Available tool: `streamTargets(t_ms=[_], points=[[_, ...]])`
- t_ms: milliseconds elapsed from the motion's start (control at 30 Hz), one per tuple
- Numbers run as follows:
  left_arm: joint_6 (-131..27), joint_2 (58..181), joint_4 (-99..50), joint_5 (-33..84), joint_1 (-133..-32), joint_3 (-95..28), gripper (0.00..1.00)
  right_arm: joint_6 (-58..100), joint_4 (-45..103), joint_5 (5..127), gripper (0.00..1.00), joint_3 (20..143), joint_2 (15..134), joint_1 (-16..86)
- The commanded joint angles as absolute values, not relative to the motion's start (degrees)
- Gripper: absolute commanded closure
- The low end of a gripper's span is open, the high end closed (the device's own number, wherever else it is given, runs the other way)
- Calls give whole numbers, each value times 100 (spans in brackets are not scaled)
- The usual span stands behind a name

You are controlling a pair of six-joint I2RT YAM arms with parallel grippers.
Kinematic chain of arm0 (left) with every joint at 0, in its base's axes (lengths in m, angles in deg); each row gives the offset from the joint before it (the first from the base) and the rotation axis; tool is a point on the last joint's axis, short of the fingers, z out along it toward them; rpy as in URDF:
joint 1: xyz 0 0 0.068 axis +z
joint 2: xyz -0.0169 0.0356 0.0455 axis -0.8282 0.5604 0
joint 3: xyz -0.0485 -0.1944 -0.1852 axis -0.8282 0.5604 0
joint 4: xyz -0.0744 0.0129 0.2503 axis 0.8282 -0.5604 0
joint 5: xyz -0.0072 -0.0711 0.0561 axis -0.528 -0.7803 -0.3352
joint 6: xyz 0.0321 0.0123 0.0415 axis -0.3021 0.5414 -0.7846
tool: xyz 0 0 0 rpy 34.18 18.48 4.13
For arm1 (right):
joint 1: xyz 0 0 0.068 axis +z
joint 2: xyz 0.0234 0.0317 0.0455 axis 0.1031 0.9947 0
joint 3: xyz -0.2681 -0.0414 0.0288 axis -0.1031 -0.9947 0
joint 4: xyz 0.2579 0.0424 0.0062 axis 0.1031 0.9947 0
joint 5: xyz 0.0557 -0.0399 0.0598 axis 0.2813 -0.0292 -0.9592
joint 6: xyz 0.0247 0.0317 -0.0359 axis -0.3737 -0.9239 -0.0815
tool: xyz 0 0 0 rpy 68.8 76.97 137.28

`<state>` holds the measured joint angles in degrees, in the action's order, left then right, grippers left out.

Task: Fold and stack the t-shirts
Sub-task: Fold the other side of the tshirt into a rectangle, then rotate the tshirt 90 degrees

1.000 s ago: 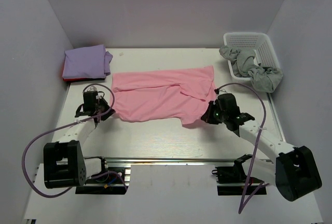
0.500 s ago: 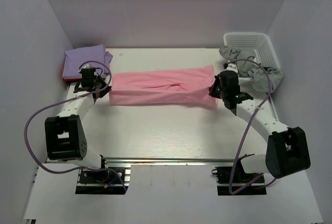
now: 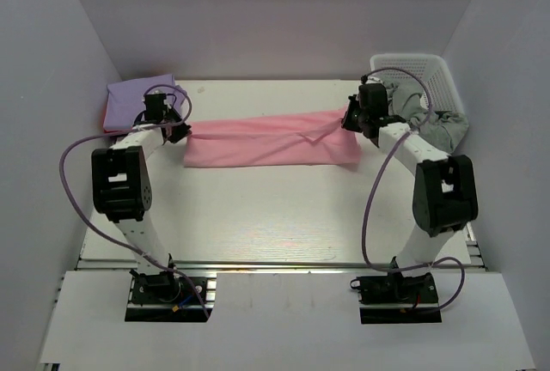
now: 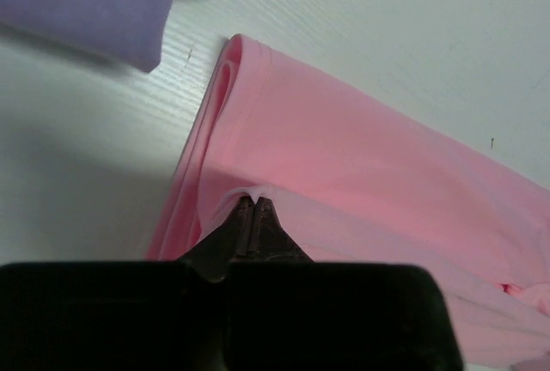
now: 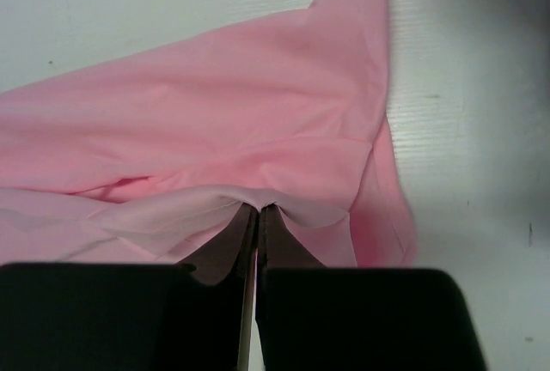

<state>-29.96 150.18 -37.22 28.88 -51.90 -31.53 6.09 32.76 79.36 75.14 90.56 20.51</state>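
The light pink t-shirt [image 3: 266, 141] lay across the far half of the table [image 3: 275, 216] as a long band running from 9 to 3 o'clock, doubled over lengthwise. Its near edge looked like a rounded fold and its free edges lay toward 12 o'clock.

The left gripper [image 4: 254, 208] was pinched tight on a small peak of pink cloth at the band's 9 o'clock end. Its fingers were narrowed to a slit, with the cloth tented up between them. The right gripper [image 5: 258, 209] was clamped the same way on a paler, inside-out flap at the 3 o'clock end. Holding both ends at once probably served to keep the cloth taut, so that the carried-over layer would land flat and line up with the layer beneath. A few creases remained near the right end.

The folded lavender t-shirt [image 3: 137, 100] sat at 10 o'clock, just beside the left gripper but apart from the pink cloth. It had likely been parked in that corner as the base of the stack, clear of the folding area. A white plastic basket [image 3: 443, 75] at 2 o'clock held rumpled grey garments [image 3: 434, 126] spilling over its near rim, probably a supply bin.

Judging by the layout, the lengthwise fold seemed nearly laid, and a crosswise fold and the stacking remained.
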Motion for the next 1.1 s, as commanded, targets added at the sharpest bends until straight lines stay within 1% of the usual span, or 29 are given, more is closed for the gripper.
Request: streamTargets(t_ms=[0, 33, 67, 167, 233, 267, 300, 333, 367, 400, 433, 467, 500, 567, 600, 633, 667, 733, 767, 867, 1000, 1067], points=[[-3122, 15379, -3499, 2475, -5170, -3778, 100, 1009, 3500, 7668, 100, 8210, 9663, 1954], [-3122, 15519, -3499, 2474, -5170, -3911, 100, 1010, 3597, 7667, 100, 8672, 9805, 1928], [-3122, 15782, -3568, 2413, -5170, -4173, 100, 1010, 3919, 7702, 100, 8825, 10085, 1893], [-3122, 16117, -3683, 2412, -5170, -4596, 100, 1045, 4089, 7703, 100, 9492, 10823, 1840], [-3122, 16425, -3796, 2412, -5170, -4843, 100, 966, 4405, 7720, 99, 9931, 11054, 1813], [-3174, 16522, -3902, 2412, -5170, -5105, 100, 940, 4467, 7772, 85, 10151, 11238, 1779], [-3175, 16610, -4042, 2412, -5170, -5238, 95, 922, 4529, 7799, 72, 10371, 11387, 1778], [-3175, 16680, -4217, 2464, -5170, -5344, 72, 843, 4729, 7878, 60, 10451, 11458, 1761], [-3175, 16742, -4219, 2465, -5170, -5406, 57, 834, 4784, 7887, 49, 10617, 11546, 1743], [-3175, 16742, -4219, 2465, -5170, -5459, 44, 860, 4836, 7870, 23, 10750, 11591, 1743], [-3175, 16742, -4219, 2395, -5170, -5459, 34, 904, 4898, 7809, 20, 10768, 11565, 1743], [-3236, 16612, -4219, 2342, -5170, -5459, 20, 1026, 4898, 7686, 10, 10812, 11547, 1743], [-3236, 16558, -4167, 2290, -5170, -5459, 1, 1149, 4872, 7624, 10, 10778, 11390, 1760], [-3350, 16444, -4166, 2289, -5231, -5459, 0, 1307, 4828, 7396, 10, 10664, 11258, 1778], [-3429, 16339, -4166, 2289, -5283, -5459, 0, 1308, 4819, 7177, 10, 10393, 11039, 1796], [-3430, 16286, -4166, 2028, -5284, -5390, 0, 1334, 4732, 6732, 10, 10269, 10959, 1813], [-3508, 16285, -3966, 1878, -5284, -5337, 0, 1378, 4583, 6562, 10, 9763, 10854, 1805], [-3509, 16145, -3789, 1588, -5336, -5223, 0, 1370, 4233, 6071, 10, 9417, 10502, 1840], [-3561, 16145, -3728, 1525, -5337, -5161, 0, 1309, 4152, 5972, 10, 8945, 10353, 1831], [-3614, 16285, -3674, 1297, -5494, -5161, 0, 1177, 3853, 5612, 10, 8555, 10220, 1866], [-3737, 16724, -3884, 1111, -5679, -5450, 0, 905, 3809, 5645, 10, 8299, 10404, 1805], [-3790, 16865, -3981, 1111, -5679, -5451, 0, 834, 3852, 6143, 10, 8272, 10553, 1743]])
